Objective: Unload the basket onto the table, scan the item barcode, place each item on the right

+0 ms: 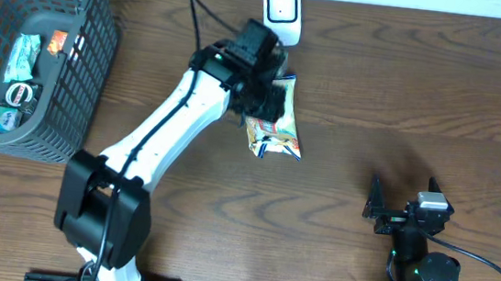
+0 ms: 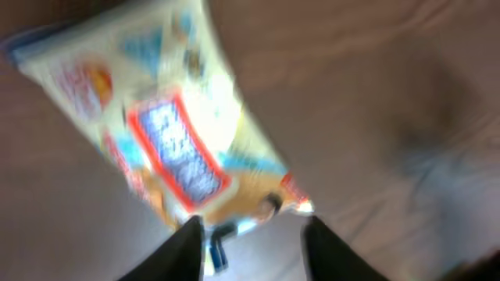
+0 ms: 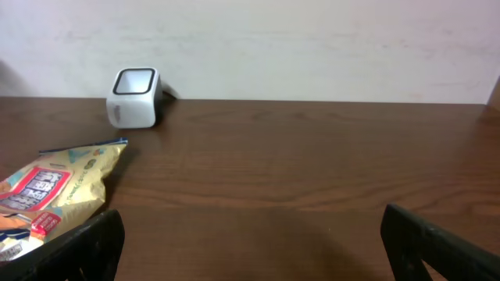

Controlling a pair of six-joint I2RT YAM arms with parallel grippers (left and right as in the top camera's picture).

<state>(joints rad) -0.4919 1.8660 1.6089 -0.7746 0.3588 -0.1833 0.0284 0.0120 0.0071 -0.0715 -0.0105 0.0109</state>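
The snack bag (image 1: 274, 135) lies flat on the wooden table (image 1: 420, 101), just in front of the white barcode scanner (image 1: 281, 10) that stands at the table's far edge; bag and scanner are near each other but apart. The left arm reaches diagonally across the table, and the left gripper (image 1: 264, 94) hangs over the bag's far end, the end nearer the scanner, so the dark wrist hides that part of the packet from above; the rest of the bag sticks out toward the near side.

In the left wrist view the picture is blurred; the bag fills the upper left, printed face up, and its lower corner comes down to just ahead of the two dark fingers (image 2: 186, 250). The jaws stand parted with a gap between them, the corner roughly in line with that gap; whether the fingers pinch the packet or only bracket it cannot be told.

The right gripper (image 1: 402, 197) sits well apart, at the near right of the table, jaws spread wide and holding nothing; its camera sees the bag at the left and the scanner beyond it. A dark mesh basket (image 1: 43, 139) with a few small packets stands at the far left.
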